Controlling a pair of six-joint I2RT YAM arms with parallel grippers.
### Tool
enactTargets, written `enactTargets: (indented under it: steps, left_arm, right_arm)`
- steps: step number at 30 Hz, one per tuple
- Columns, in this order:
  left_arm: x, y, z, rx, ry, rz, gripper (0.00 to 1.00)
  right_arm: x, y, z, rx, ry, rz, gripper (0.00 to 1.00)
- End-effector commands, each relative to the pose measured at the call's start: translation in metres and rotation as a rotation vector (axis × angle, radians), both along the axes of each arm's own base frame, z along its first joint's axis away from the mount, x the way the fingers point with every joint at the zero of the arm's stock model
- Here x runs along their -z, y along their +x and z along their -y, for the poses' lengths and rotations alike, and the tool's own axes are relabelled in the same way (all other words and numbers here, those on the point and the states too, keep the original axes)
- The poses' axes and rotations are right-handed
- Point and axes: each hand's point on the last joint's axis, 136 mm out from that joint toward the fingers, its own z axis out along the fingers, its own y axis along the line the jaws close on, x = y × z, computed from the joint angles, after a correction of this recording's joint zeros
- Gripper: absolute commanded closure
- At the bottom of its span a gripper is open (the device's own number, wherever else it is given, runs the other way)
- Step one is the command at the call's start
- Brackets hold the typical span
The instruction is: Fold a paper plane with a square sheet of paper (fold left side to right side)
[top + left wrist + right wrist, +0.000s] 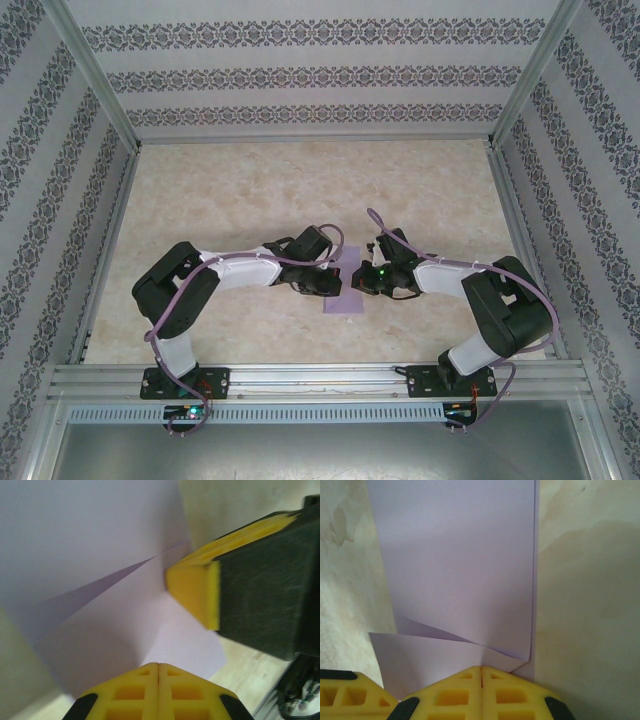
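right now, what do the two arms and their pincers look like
Both the left arm and right arm have chunky black joints with white link shells, each trailed by a purple cable. A green light glows near the right wrist. The left pincer and right pincer have yellow fingers moulded with rectangular pockets and black edging.

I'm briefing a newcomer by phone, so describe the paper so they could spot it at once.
Start at the beige marbled table, near its front middle where the two black arms meet. The paper lies between the left gripper and the right gripper, partly folded over itself. Unlike the purple cables nearby, it is a flat, matte, unmarked lavender sheet.
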Motion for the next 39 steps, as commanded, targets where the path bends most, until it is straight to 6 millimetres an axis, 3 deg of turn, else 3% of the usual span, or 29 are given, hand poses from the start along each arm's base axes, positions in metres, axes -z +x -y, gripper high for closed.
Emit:
enactTargets:
  steps: [1, 13, 23, 39]
  left_arm:
    - [-0.019, -0.005, 0.024, 0.027, -0.112, 0.002, 0.99]
    - [-0.004, -0.013, 0.039, 0.048, -0.115, -0.041, 1.0]
    - [0.019, -0.012, 0.021, 0.011, -0.011, -0.029, 1.0]
    - [0.037, -0.017, 0.002, -0.024, 0.063, -0.039, 1.0]
  right_arm:
    - [0.038, -0.026, 0.028, 0.019, -0.16, -0.104, 1.0]
    - [0.039, -0.025, 0.026, 0.02, -0.155, -0.108, 1.0]
    - [0.041, -0.026, 0.029, 0.006, -0.173, -0.113, 1.0]
    - [0.043, -0.027, 0.035, -0.008, -0.218, -0.118, 1.0]
